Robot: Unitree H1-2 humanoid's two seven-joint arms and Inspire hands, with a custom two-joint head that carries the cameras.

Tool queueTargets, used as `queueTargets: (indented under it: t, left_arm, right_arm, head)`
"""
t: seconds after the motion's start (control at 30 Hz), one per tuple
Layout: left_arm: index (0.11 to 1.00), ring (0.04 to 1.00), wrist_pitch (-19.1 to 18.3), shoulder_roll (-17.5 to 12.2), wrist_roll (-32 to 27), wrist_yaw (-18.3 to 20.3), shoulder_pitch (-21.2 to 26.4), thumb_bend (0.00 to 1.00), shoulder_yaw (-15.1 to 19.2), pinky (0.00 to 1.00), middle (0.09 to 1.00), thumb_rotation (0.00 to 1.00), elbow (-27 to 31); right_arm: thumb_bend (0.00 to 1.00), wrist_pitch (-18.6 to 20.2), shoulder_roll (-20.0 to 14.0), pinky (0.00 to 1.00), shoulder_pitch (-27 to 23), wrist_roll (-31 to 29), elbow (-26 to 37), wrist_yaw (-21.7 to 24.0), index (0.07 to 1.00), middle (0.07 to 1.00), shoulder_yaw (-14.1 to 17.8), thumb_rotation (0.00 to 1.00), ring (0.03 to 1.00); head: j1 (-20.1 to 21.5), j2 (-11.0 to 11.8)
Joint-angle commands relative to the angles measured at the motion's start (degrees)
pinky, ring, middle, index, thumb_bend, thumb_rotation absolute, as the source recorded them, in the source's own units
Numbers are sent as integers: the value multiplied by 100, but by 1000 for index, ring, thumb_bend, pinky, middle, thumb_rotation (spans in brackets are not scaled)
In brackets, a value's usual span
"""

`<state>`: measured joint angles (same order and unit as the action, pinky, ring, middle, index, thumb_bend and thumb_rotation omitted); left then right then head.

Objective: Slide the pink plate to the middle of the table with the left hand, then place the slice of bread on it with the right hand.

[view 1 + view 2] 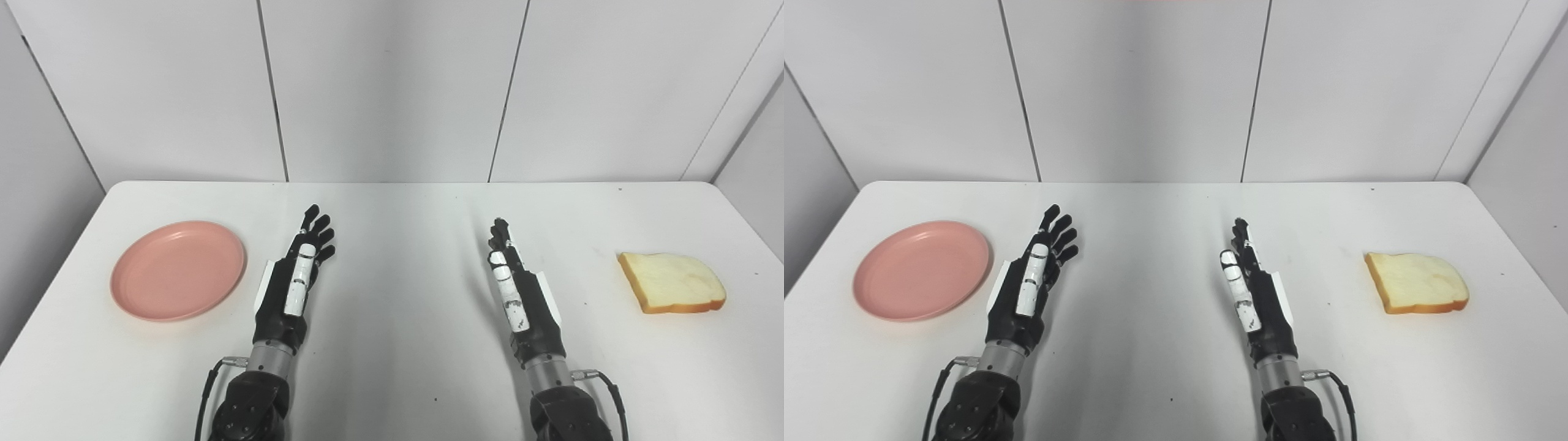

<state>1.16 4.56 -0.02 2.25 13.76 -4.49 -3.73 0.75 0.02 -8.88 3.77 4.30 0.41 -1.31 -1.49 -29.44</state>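
Observation:
A round pink plate (177, 269) lies empty on the white table (398, 220) at the left. A slice of bread (672, 282) with a brown crust lies flat at the right. My left hand (297, 275) is open, fingers stretched forward, just right of the plate and apart from it. My right hand (513, 285) is open, fingers stretched forward, well left of the bread. Neither hand holds anything. The plate (922, 269), the bread (1417, 282), my left hand (1032, 285) and my right hand (1252, 288) show also in the right eye view.
Grey wall panels (392, 86) stand behind the table's far edge. The table's left and right edges lie close beyond the plate and the bread.

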Motion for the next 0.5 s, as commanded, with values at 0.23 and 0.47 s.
queueTargets:
  t: [0.23,0.47]
  left_arm:
    - [942,937,179,7,-56,39,175,429,6,911,951,1000,82]
    - [941,936,181,23,-50,21,182,426,11,910,949,1000,63]
  right_arm:
    - [424,-177,34,989,-95,-12,114,-48,1000,1000,1,1000,995]
    - [415,-162,33,988,-96,-1,112,-50,1000,1000,-6,1000,997]
  head:
    - [-5,1]
    - [-13,16]
